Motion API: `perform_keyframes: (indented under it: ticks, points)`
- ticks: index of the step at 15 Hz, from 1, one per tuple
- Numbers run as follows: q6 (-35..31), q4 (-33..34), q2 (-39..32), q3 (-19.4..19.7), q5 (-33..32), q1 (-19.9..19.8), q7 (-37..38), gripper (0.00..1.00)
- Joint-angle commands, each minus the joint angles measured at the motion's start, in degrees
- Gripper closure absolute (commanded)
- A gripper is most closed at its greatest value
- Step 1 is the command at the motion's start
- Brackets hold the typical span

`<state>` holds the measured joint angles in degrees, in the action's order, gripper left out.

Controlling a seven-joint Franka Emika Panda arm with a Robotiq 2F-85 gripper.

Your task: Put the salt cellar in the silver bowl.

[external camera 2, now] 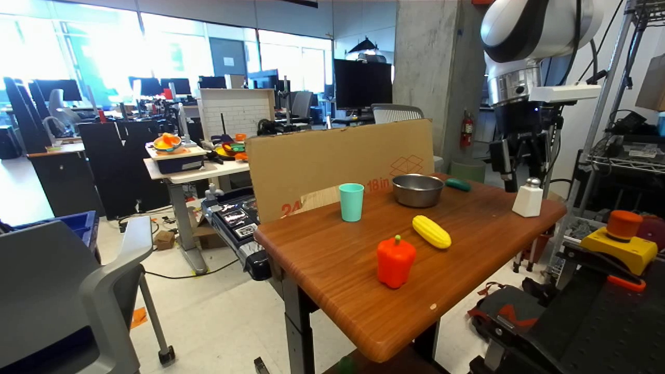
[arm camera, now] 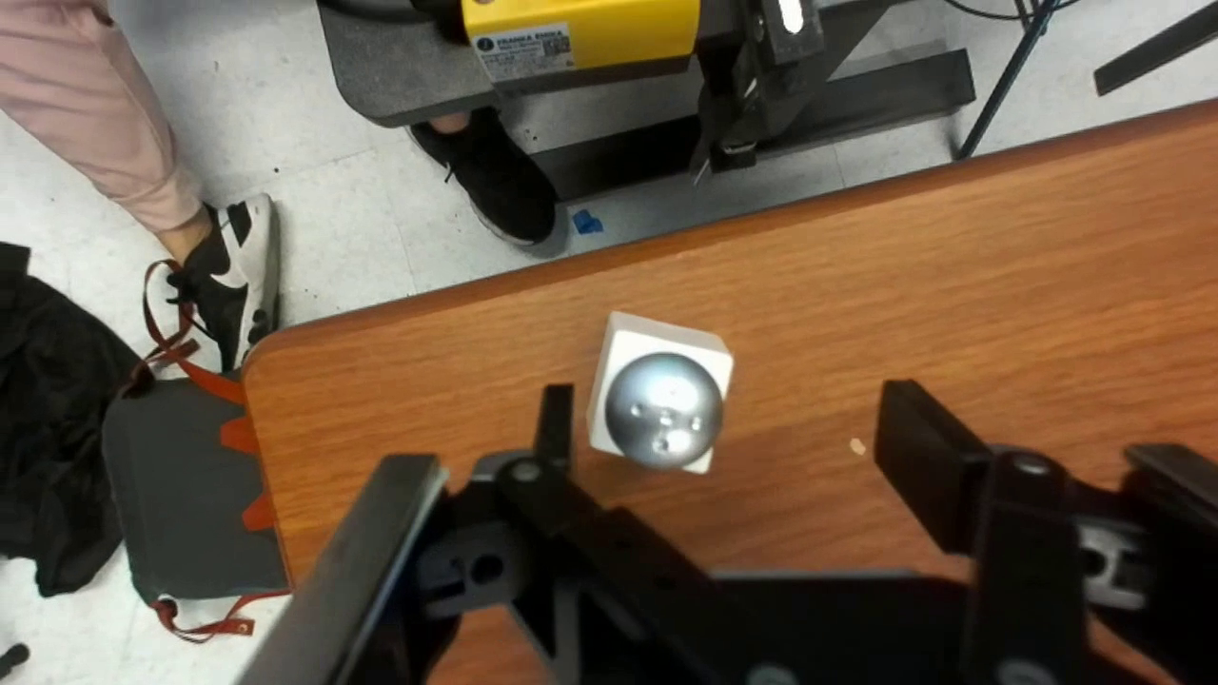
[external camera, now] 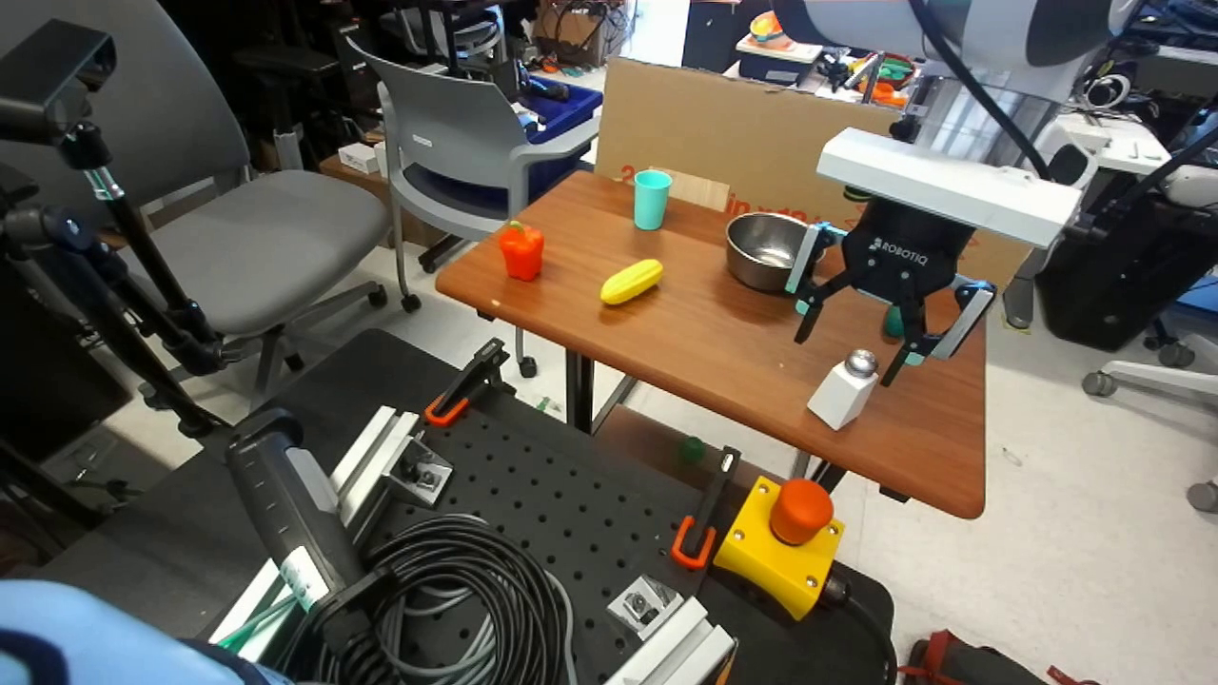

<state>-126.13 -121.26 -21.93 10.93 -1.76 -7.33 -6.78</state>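
Wrist view: the salt cellar (arm camera: pixel 663 409) stands upright on the tabletop (arm camera: pixel 952 276), near an edge and corner. The end effector (arm camera: pixel 731 423) hovers by it, jaws wide apart, nothing gripped; the cellar sits off-centre, nearer one jaw. Clearance above it: cannot tell. In an exterior view the silver bowl (external camera 2: pixel 417 193) is well apart from the cellar, near the cardboard panel (external camera 2: pixel 337 161). Step in hand, as I judge it: lining up for the grasp; transfer not begun. Next I'd want a small shift to centre the jaws, a straight descent until they straddle the cellar, then closing.
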Motion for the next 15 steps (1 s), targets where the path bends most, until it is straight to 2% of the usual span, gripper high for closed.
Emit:
perform_keyframes:
  ticks: [1, 4, 6, 10, 15]
  points:
    - [6.1, 3.5, -2.4, -0.3, -2.9, -0.3, 3.3, 0.51]
    - [8.6, 4.4, -2.9, -0.4, -4.3, -0.3, 4.7, 0.73]
    - [7.6, 4.3, -2.1, -0.5, -5.6, 0.1, 5.5, 0.88]
    - [5.7, 5.8, 0.3, -1.0, -8.4, 1.7, 8.3, 0.9]
    - [6.9, 11.3, 1.1, -4.0, -7.2, 2.0, 3.7, 0.9]
